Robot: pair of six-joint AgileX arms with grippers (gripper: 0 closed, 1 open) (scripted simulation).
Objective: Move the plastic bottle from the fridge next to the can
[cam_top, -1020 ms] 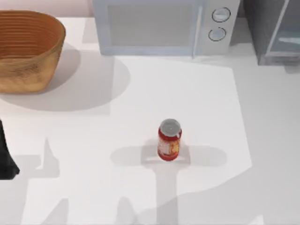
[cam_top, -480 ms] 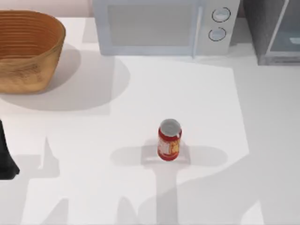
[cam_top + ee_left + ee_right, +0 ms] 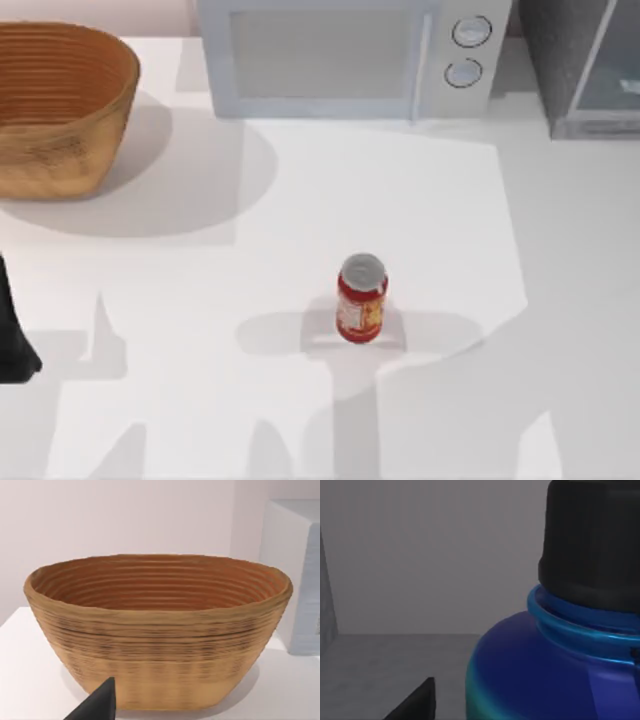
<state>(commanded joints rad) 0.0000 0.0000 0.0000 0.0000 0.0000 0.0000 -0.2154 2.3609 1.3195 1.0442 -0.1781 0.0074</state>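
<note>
Surface [image 3: 420, 200], white and broad, carries everything in the top view; along its far edge the white microwave [image 3: 340, 55] stands with its two round knobs toward the right, and just right of it, in the far right corner, the fridge [image 3: 560, 60] shows a grey side and a pale-framed glass door; the woven basket [image 3: 60, 105] sits at the far left, well apart from both, and the left wrist view looks straight at its ribbed brown wall and open rim [image 3: 160, 630], with a corner of the microwave [image 3: 300, 580] beside it.

The plastic bottle [image 3: 535, 670] appears in the right wrist view, very close to the camera: blue shoulder, a turquoise ring at the neck and the black round cap [image 3: 592, 545] above; it stands on a grey floor before a plain grey back wall, which reads as the inside of the fridge; it is upright.

The can [image 3: 361, 298] stands upright near the middle of the surface, red with a yellow-white label and a silver top, alone, well apart from the fridge and the basket.

One dark fingertip [image 3: 417, 700] of the right hand pokes in beside the bottle, apart from it as far as I can see; whether that hand is wide or narrow I cannot tell; a dark part of the left arm [image 3: 12, 335] rests at the left edge, one fingertip [image 3: 97, 702] in front of the basket; its spread I cannot tell either.
</note>
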